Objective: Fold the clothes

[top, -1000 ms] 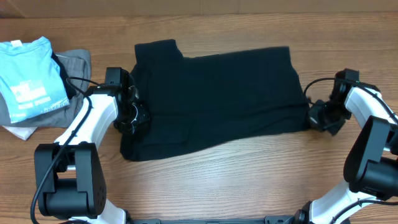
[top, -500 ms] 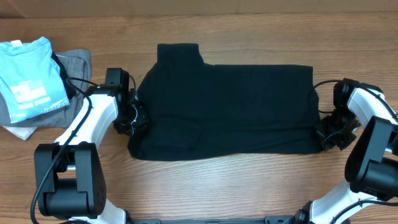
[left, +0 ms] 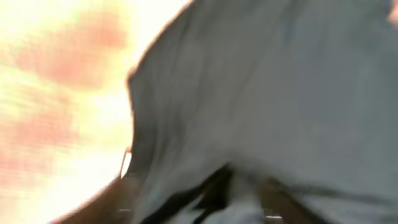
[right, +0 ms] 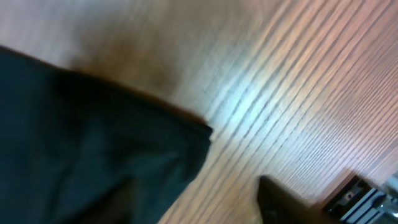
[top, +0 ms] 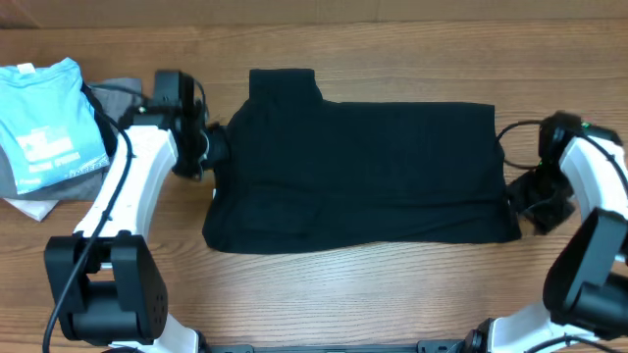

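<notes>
A black garment lies flat across the middle of the table, with a small tab sticking out at its far left corner. My left gripper hovers at the garment's left edge. In the blurred left wrist view its fingers stand apart over the fabric, gripping nothing. My right gripper is just right of the near right corner, open. The right wrist view shows that corner lying free on the wood, apart from the two dark fingers in view.
A folded light-blue shirt rests on a grey garment at the far left, with a white cloth beneath. A black cable loops beside the right arm. Bare wood runs along the near edge.
The garment was pulled right and stretched flat, then both grippers opened and let go. The left gripper moved toward the far side along the left edge; the right one backed off the corner.
</notes>
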{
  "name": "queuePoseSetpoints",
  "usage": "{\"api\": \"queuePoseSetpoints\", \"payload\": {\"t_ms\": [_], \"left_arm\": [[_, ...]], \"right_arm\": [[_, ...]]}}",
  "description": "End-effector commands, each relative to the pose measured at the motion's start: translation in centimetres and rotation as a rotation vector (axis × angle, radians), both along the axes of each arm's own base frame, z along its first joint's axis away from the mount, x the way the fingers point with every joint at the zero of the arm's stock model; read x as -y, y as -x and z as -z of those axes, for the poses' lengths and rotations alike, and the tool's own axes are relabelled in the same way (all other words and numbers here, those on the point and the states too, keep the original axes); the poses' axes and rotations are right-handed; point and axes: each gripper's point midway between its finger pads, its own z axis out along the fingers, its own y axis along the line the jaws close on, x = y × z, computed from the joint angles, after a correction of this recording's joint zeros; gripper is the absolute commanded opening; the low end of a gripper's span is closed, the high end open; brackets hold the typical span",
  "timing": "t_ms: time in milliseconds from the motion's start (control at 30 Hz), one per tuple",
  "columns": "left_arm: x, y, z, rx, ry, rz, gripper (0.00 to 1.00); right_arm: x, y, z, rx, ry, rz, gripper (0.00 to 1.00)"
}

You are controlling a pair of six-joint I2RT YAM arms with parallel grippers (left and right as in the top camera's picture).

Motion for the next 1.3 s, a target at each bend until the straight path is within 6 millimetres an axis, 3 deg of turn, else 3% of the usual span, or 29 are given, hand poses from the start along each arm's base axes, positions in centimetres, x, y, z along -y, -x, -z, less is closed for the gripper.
{"api": "queuePoseSetpoints", "payload": {"t_ms": [0, 100, 200, 433, 633, 767, 1033, 1267], "left_arm": [[0.4, -2.8, -2.8, 0.127, 0.006, 0.027, 0.78], [1.1, -5.2, -4.1, 0.232, 0.036, 0.064, 0.79], [1.5, -7.3, -4.1, 0.282, 0.058, 0.071, 0.77], [3.6, -12.9, -1.6, 0.267, 0.169, 0.108, 0.75], [4.8, -17.4, 1.9, 0.225, 0.271, 0.059, 0.74], [5.3, -19.1, 4.6, 0.204, 0.291, 0.038, 0.75], [5.7, -21.0, 7.9, 0.221, 0.251, -0.005, 0.75], [7.5, -21.6, 8.8, 0.243, 0.236, 0.007, 0.71]], "right_arm": [[0.6, -2.6, -3.5, 0.141, 0.011, -0.063, 0.71], [-0.4, -4.5, -5.0, 0.221, -0.055, -0.164, 0.74], [-1.3, -5.7, -5.8, 0.276, -0.113, -0.243, 0.74], [-1.7, -6.3, -6.0, 0.305, -0.136, -0.264, 0.74], [-1.8, -6.4, -6.0, 0.309, -0.141, -0.267, 0.74], [-1.8, -6.6, -6.0, 0.316, -0.139, -0.269, 0.74], [-2.1, -6.8, -6.0, 0.318, -0.139, -0.281, 0.74], [-2.1, -6.9, -6.0, 0.321, -0.138, -0.281, 0.74]]}}
